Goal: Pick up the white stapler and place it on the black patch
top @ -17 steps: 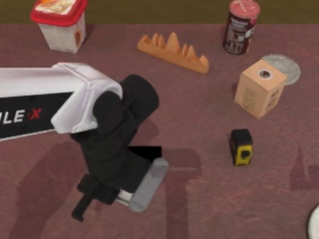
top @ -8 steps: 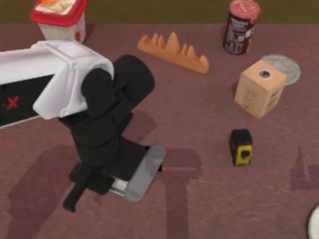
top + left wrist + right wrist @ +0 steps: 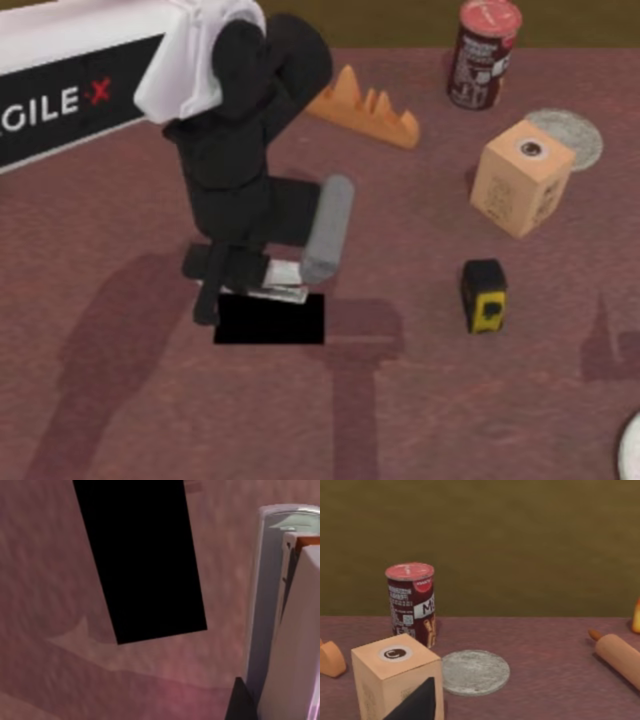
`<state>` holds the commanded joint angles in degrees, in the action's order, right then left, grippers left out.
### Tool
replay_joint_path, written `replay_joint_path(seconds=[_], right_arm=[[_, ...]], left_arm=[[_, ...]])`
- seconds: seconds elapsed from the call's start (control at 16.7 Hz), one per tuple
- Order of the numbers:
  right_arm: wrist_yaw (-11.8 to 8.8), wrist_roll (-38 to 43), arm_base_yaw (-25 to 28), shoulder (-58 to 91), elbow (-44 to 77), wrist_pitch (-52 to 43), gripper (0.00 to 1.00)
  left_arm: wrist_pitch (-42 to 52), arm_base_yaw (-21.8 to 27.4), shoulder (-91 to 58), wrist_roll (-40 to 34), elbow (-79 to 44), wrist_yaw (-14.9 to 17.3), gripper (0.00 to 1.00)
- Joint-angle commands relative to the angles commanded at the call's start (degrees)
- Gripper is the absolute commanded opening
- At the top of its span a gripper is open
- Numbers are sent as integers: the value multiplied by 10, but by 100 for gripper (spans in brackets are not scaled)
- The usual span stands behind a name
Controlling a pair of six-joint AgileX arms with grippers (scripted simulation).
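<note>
The black patch point(image 3: 268, 319) lies flat on the maroon table, left of centre, and fills much of the left wrist view point(image 3: 142, 555). The white stapler point(image 3: 284, 281) hangs just past the patch's far edge, and its pale body is close up in the left wrist view point(image 3: 277, 630). My left gripper point(image 3: 265, 272) is shut on it, a black finger point(image 3: 328, 230) on each side. My right arm point(image 3: 632, 447) stays parked at the table's lower right corner; only a dark finger tip point(image 3: 417, 702) shows in its wrist view.
Along the far side stand an orange toothed rack point(image 3: 372, 106), a dark red can point(image 3: 485, 50), a tan box point(image 3: 522, 178) and a flat silver disc point(image 3: 572, 135). A black-and-yellow tape measure point(image 3: 484, 296) sits right of the patch. A rolling pin point(image 3: 617, 657) lies farther right.
My left arm has swung toward the far side with the stapler, uncovering the black patch it hid before. The stapler now sits at the patch's far edge.
</note>
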<state>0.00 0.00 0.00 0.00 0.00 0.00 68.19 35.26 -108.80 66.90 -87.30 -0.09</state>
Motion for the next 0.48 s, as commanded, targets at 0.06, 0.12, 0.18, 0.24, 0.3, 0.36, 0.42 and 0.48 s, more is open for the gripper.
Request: replay_joint_path(seconds=[0.06, 0.12, 0.18, 0.24, 0.3, 0.36, 0.42, 0.48], right_arm=[[0, 0, 0, 0, 0, 0, 100], [0, 0, 0, 0, 0, 0, 100], [0, 0, 0, 0, 0, 0, 100], [0, 0, 0, 0, 0, 0, 100], [0, 0, 0, 0, 0, 0, 100], [0, 0, 0, 0, 0, 0, 100], [0, 0, 0, 0, 0, 0, 100], [0, 0, 0, 0, 0, 0, 100]], left_arm=[[12, -7, -22, -17, -35, 0, 0], [23, -14, -42, -34, -65, 0, 0], [33, -20, -60, -49, -91, 0, 0], [41, -26, -74, -62, -110, 1, 0], [46, -31, -85, -72, -123, 1, 0], [49, -34, -90, -78, -130, 1, 0], [50, -34, -91, -79, -131, 1, 0], [50, -34, -91, -79, -131, 1, 0]])
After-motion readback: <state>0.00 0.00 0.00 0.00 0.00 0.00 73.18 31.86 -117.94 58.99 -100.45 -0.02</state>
